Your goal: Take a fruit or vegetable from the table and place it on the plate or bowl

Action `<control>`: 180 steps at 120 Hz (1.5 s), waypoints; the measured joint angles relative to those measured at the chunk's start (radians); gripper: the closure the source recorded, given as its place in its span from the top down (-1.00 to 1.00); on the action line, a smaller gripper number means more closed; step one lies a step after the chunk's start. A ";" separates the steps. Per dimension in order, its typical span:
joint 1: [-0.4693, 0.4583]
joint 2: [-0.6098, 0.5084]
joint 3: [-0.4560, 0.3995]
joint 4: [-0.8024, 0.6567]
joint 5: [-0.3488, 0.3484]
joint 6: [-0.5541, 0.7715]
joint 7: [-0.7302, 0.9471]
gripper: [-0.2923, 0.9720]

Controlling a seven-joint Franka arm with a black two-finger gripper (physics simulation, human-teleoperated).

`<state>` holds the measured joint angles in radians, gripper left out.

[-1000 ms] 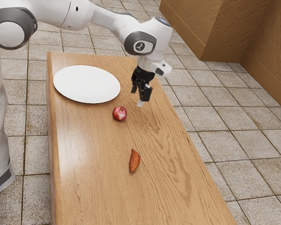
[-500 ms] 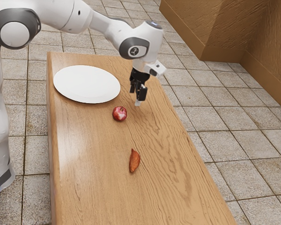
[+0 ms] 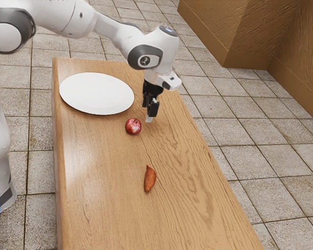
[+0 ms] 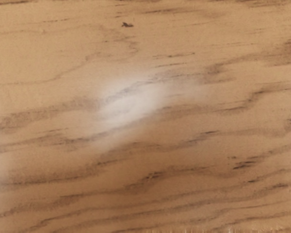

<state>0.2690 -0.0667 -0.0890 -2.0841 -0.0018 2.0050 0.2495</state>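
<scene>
Approach looks to be the step in hand: the claw (image 3: 151, 112) hangs over the table (image 3: 109, 208) with nothing in it, and from this angle I cannot tell whether it is spread or closed. The apple (image 3: 133, 126) sits on the wood near the claw, a little to the exterior view's left of it and apart from it. To do this well, the claw should be centred squarely over the apple before it descends. It should go down wide enough to clear the round sides and close low around the middle, since a round fruit will probably roll if nudged off-centre. The white plate (image 3: 96, 93) lies behind and to the left of the apple in the exterior view, so the carry afterwards would be short. A sweet potato (image 3: 149, 178) lies well away from the claw, further along the table, and seems the less handy choice. The exterior view gives the whole layout of fruit, plate and arm. The wrist view adds that bare wood grain with a pale blurred sheen lies straight beneath the claw, so it is not yet over the apple.
</scene>
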 joint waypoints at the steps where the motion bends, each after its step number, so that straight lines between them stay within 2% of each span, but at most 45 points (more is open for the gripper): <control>1: -0.011 -0.004 0.000 -0.004 0.000 0.000 0.001 0.54; 11: -0.140 -0.025 0.000 -0.024 -0.001 -0.002 0.007 0.54; 18: -0.176 -0.030 0.000 -0.035 -0.002 -0.003 0.011 0.53; 67: -0.153 -0.088 0.020 -0.108 -0.005 -0.015 0.037 0.54; 164: -0.151 -0.103 0.098 -0.167 -0.005 -0.057 0.061 0.54; 171: -0.150 -0.101 0.101 -0.171 -0.011 -0.057 0.062 0.47; 180: -0.151 -0.099 0.102 -0.172 -0.016 -0.057 0.064 0.25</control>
<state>0.1184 -0.1657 0.0134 -2.2564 -0.0179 1.9483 0.3131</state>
